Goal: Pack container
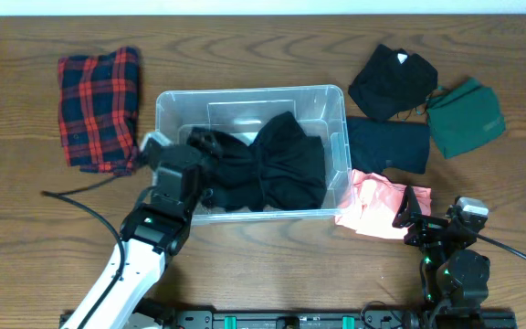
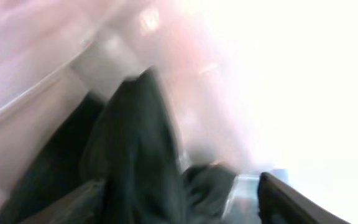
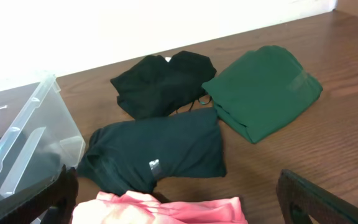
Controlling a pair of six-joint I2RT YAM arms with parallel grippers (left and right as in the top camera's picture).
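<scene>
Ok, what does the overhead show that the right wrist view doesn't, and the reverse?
Only overhead: the whole container, the bunched black garment inside it, the left gripper at its left end, and the red plaid garment lying left of it. Only right wrist: a small pale tag on the navy garment. Both: the container's right end, that navy garment, the green garment, the pink garment and the folded black garment beside the green one, and the right gripper, open.
</scene>
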